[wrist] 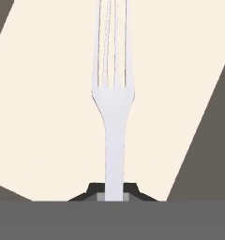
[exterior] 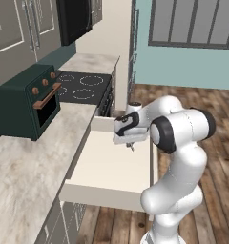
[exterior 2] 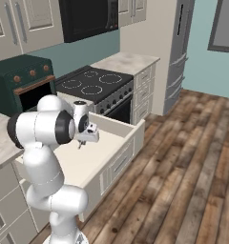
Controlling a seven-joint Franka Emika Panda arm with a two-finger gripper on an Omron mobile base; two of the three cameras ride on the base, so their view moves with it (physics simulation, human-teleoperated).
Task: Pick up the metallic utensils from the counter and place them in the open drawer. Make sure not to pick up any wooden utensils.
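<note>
My gripper [wrist: 113, 192] is shut on the handle of a pale silvery fork [wrist: 113, 117], one of the metallic utensils, whose tines point away from the hand. It hangs over the cream floor of the open drawer [wrist: 48, 117]. From the left base view the gripper [exterior: 130, 146] hovers above the drawer [exterior: 111, 167], near its back right part. The right base view shows the gripper [exterior 2: 80, 142] pointing down over the drawer [exterior 2: 95, 157]. The counter [exterior: 26, 171] lies to the left of the drawer. The black-handled piece and the wooden utensils are out of view.
A dark green toaster oven [exterior: 28, 100] stands on the counter, with a black cooktop [exterior: 83, 88] beyond it. A tall fridge [exterior 2: 176, 52] rises at the far end. Wooden floor [exterior 2: 183, 157] spreads to the right of the drawer.
</note>
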